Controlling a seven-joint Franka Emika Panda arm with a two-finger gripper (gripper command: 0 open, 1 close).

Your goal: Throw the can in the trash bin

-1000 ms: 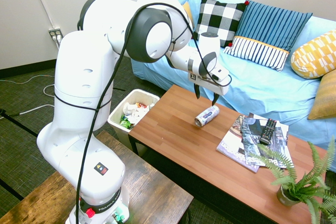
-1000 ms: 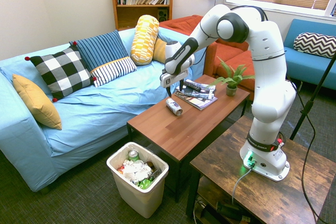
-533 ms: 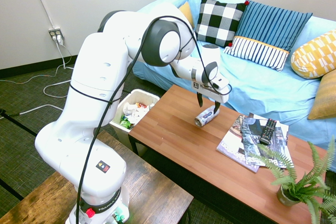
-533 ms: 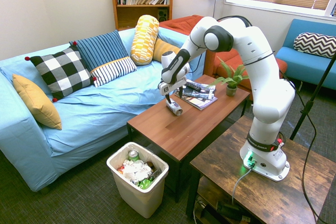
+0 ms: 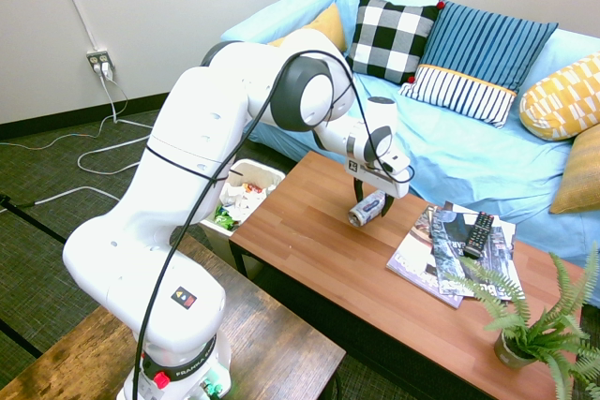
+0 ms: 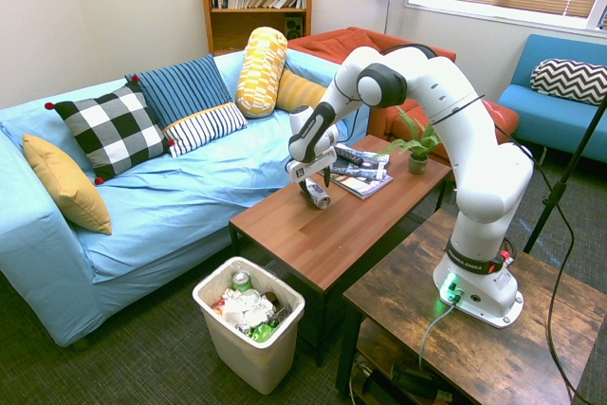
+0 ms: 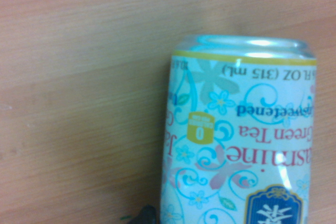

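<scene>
Can (image 5: pixel 367 208) lies between open fingers (image 5: pixel 373 200), near magazines (image 5: pixel 459 252).

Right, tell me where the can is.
In the first exterior view, the can lies on the wooden table, under the tool, left of the magazines.

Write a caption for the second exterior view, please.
Open jaws around a can lying on the table.

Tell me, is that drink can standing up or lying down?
Lying on its side: the can lies crosswise on the wooden table, its metal end facing sideways.
</scene>
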